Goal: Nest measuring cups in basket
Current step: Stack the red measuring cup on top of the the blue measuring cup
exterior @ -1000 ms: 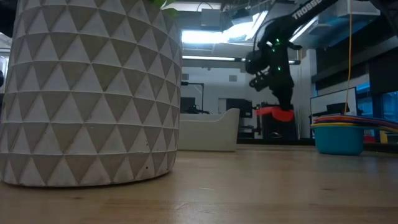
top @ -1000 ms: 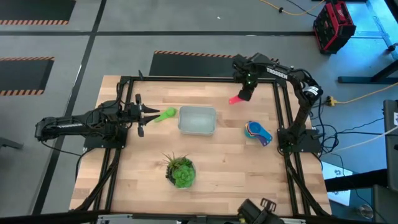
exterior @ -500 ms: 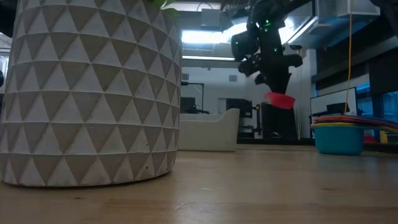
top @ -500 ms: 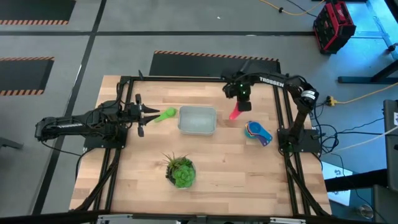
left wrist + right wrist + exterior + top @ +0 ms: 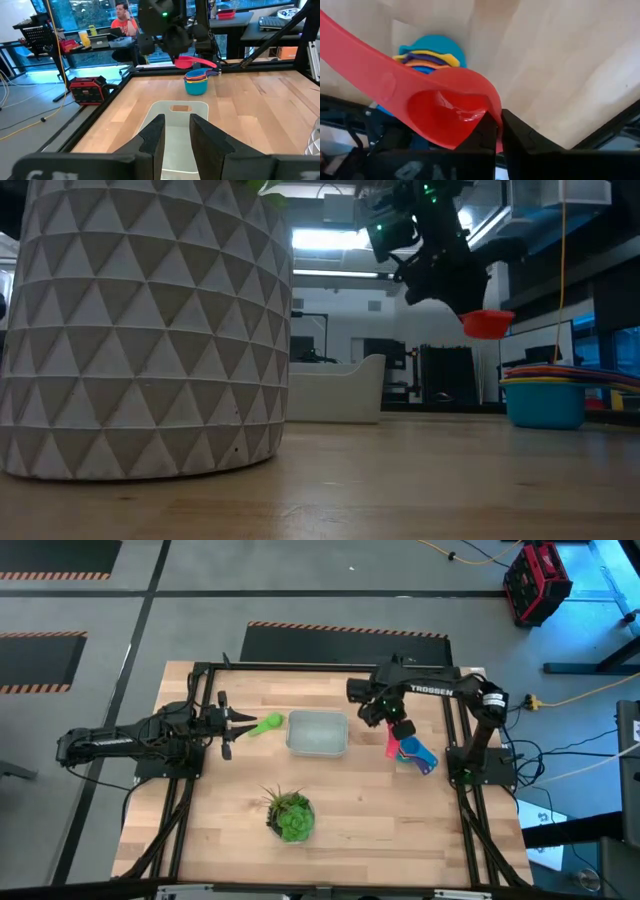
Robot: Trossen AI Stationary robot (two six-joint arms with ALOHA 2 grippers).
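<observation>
Two grippers in view. Right gripper (image 5: 384, 718): raised above the table, fingers clamped on the rim of the orange-red measuring cup (image 5: 391, 740), whose bowl sits at the fingertips while its handle points away from them; in the low view the cup (image 5: 487, 324) hangs clear of the wooden table (image 5: 340, 800). Stack of nested measuring cups (image 5: 414, 753), blue outermost with yellow, orange and purple handles fanned on top: on the table just beyond and below the held cup, on the side away from the basket. Basket (image 5: 318, 734): pale translucent tub, near the right gripper toward the table's middle, apart from the held cup. Left gripper (image 5: 226, 723): raised at the table's left side, fingers parted, holding nothing, with the green measuring cup (image 5: 266, 724) just ahead of its tips, between it and the basket. Potted plant (image 5: 290, 815): well apart from both grippers, near the front edge
</observation>
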